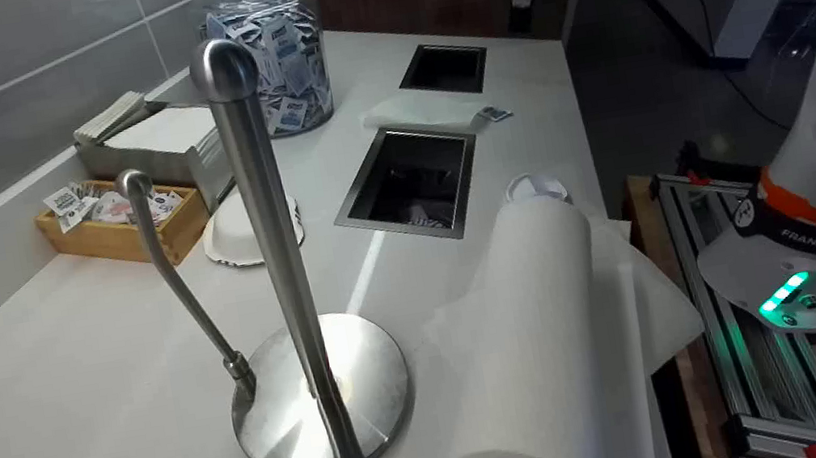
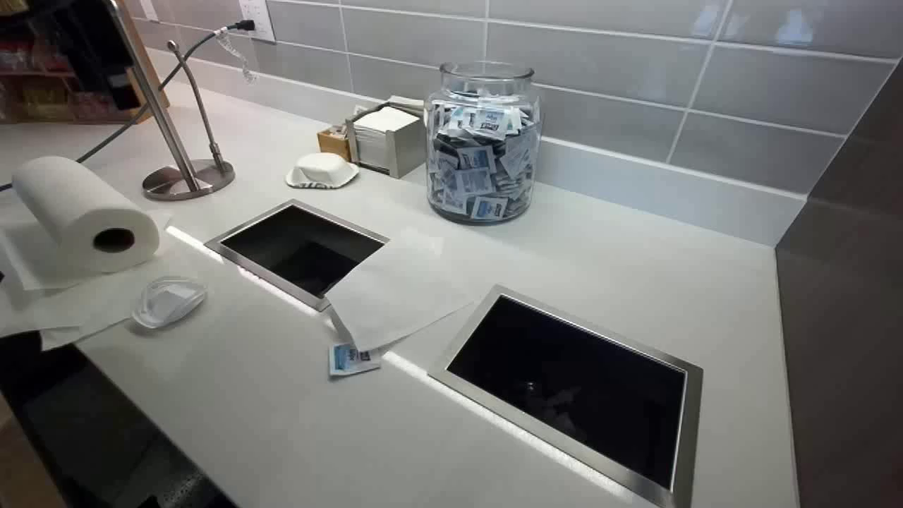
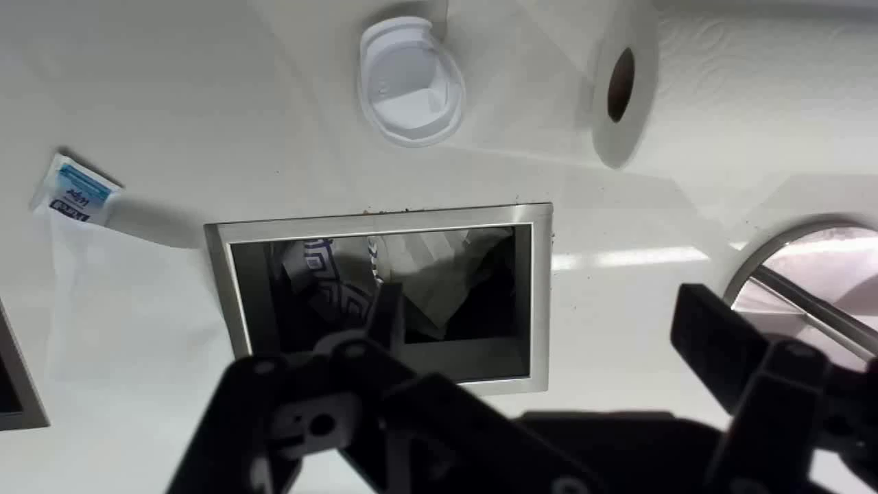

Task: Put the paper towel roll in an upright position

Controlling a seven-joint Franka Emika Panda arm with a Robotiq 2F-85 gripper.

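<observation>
The white paper towel roll lies on its side on the counter near the front edge. It also shows lying down in an exterior view and at the upper right of the wrist view. A loose sheet trails from under it over the edge. The silver holder stands beside the roll, its post bare. My gripper is open and empty, pointing down above the counter, with one finger over an inset bin and the other near the holder's base in the picture. The roll is not between its fingers.
Two inset bin openings lie in the counter. A white plastic lid lies by the roll's end. A wipes jar, napkin holder, wooden box and white paper bowl stand toward the wall.
</observation>
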